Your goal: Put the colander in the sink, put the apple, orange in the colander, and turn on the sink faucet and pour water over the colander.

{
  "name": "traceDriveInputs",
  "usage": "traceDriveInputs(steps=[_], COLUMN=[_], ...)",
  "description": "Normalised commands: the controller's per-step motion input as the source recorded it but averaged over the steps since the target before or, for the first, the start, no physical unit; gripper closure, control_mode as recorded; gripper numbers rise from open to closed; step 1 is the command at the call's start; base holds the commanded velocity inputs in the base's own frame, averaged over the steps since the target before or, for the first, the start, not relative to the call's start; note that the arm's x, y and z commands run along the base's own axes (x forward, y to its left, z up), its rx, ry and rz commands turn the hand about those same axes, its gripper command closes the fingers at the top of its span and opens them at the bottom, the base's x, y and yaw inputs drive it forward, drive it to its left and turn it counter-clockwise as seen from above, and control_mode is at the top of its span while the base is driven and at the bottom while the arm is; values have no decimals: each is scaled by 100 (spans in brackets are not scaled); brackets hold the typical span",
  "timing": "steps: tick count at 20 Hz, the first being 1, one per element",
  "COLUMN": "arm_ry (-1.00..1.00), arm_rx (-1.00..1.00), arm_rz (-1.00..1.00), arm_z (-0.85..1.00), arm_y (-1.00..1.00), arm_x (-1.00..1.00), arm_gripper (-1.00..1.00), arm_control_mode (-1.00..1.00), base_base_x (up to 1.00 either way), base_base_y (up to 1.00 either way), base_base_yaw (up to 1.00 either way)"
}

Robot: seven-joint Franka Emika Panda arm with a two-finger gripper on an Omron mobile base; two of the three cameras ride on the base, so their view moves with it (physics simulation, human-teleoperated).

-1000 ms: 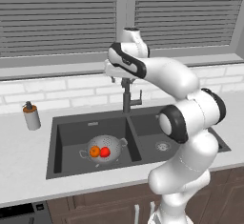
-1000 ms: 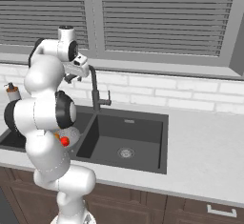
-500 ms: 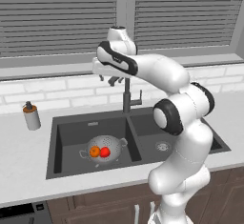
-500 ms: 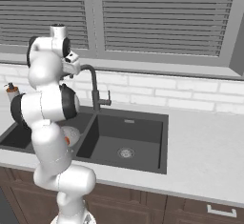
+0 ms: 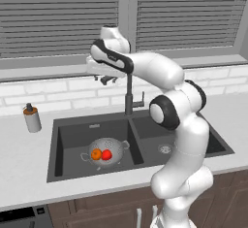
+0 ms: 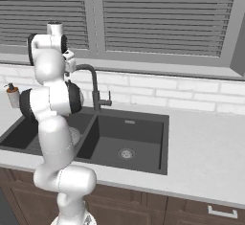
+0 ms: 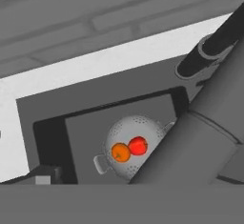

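Observation:
The silvery colander [image 5: 105,149] stands in the left basin of the dark sink [image 5: 72,121]. It holds the orange [image 5: 96,154] on the left and the red apple [image 5: 107,154] on the right. The dark faucet [image 5: 129,96] rises behind the divider, its small lever [image 5: 141,103] on its right side. My gripper [image 5: 108,79] hangs open and holding nothing beside the spout's bend, high over the left basin. In the hand view the colander [image 7: 131,144], orange [image 7: 120,152] and apple [image 7: 138,145] lie far below, with the faucet [image 7: 200,137] close across the right. No water shows.
A soap dispenser [image 5: 32,119] stands on the counter left of the sink [image 6: 139,133]; it also appears as the bottle [image 6: 11,95] in the right base view. White brick wall and a window with blinds lie behind the faucet [image 6: 94,87]. The counter [image 6: 206,147] stretches right.
The arm has swung left, carrying the hand from near the faucet's top to the left of its spout bend. The colander and fruit have stayed put.

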Motion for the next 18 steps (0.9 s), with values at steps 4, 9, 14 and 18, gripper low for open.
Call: traceDriveInputs(steps=[4,9,14,18], arm_ry=[-8,-16,-12,0], arm_rx=[0,1,0,0], arm_rz=[-1,0,0,0], arm_z=[63,100,100,36], arm_y=[0,0,-30,-97], arm_x=[-71,-76,-81,-78], arm_gripper=[-100,-100,-100,-100], arm_control_mode=[-100,-100,-100,-100], base_base_x=[0,0,0,0], base_base_y=[0,0,0,0], base_base_yaw=[0,0,0,0])
